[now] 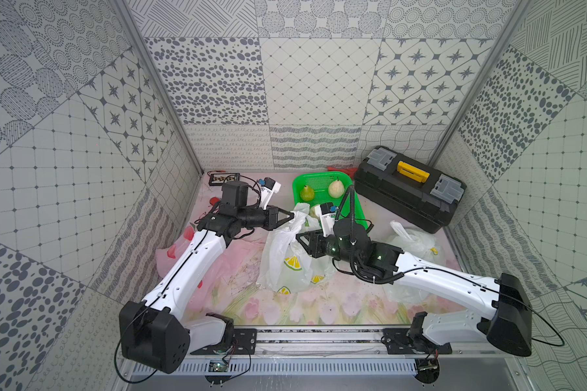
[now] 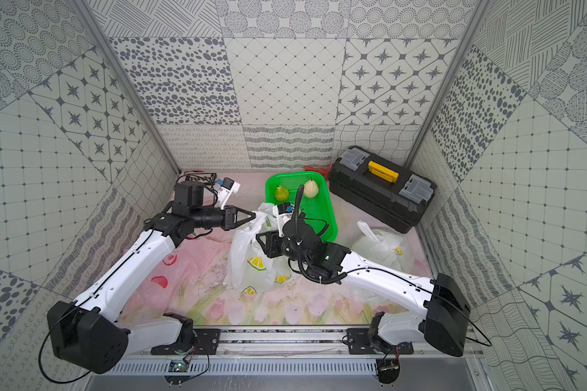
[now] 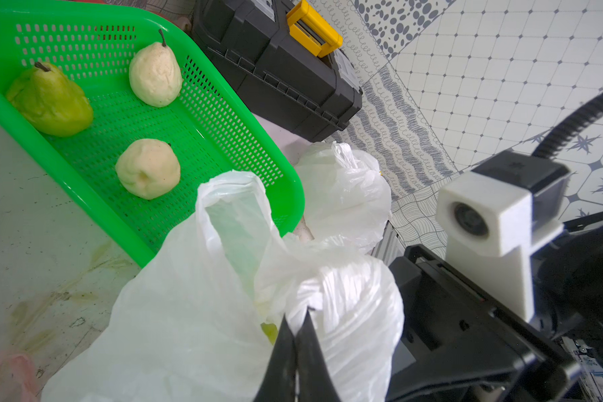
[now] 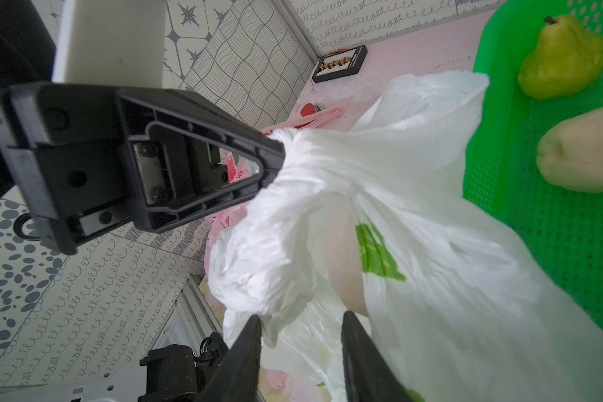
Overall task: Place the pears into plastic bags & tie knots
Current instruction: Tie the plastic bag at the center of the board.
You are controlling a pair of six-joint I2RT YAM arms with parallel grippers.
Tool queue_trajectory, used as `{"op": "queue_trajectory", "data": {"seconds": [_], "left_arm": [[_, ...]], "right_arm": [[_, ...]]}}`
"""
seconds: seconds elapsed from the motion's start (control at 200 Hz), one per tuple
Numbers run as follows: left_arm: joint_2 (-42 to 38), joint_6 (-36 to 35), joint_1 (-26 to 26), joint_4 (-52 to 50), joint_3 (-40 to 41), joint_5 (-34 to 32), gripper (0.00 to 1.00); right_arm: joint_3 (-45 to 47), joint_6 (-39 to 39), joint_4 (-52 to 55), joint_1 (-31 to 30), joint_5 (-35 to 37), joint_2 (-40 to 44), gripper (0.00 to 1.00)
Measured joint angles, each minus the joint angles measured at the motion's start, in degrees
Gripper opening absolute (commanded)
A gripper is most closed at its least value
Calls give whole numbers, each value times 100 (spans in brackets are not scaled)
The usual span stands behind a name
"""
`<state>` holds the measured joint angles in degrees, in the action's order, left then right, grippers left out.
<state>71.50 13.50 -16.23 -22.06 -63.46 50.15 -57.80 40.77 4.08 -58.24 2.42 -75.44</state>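
A pink bag (image 1: pixel 170 254) is left flat, apparently unfilled. The lemon bag (image 1: pixel 285 257), mid-table, is pinched at one handle by the left gripper (image 1: pixel 291 214); the right gripper (image 4: pixel 300 320) is held parted beside it. Three pears (image 3: pixel 148 168) are yet to be bagged from the basket (image 1: pixel 297 179); the far bag (image 1: pixel 410 242) appears knotted.

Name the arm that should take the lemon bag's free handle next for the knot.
Right. The left gripper is shut on one bunched handle of the lemon-print bag. The right gripper is open right beside that bag, gripping nothing, so it can likely reach the free handle.
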Motion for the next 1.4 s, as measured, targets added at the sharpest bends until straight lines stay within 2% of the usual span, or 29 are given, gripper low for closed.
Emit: {"op": "queue_trajectory", "data": {"seconds": [0.2,0.455,0.63,0.7,0.765,0.956,1.076,1.211,1.401], "left_arm": [[2,0,0,2,0,0,0],[2,0,0,0,22,-4,0],[2,4,0,9,44,-22,0],[2,7,0,7,59,-42,0],[2,9,0,9,61,-68,0],[2,9,0,7,61,-127,0],[2,7,0,4,61,-136,0],[2,7,0,4,61,-151,0],[2,-48,7,-125,-66,-238,0]], "right_arm": [[-142,92,-24,-22,-107,-103,43],[-254,197,-42,-26,-74,-356,34],[-494,219,162,-26,9,-396,37],[-584,238,177,-26,42,-424,43],[-636,249,190,-26,42,-474,44],[-713,334,280,-26,13,-682,31],[-713,358,323,-26,20,-688,19],[-713,389,345,-17,-26,-688,1],[-713,372,612,15,-76,-551,0]]}}
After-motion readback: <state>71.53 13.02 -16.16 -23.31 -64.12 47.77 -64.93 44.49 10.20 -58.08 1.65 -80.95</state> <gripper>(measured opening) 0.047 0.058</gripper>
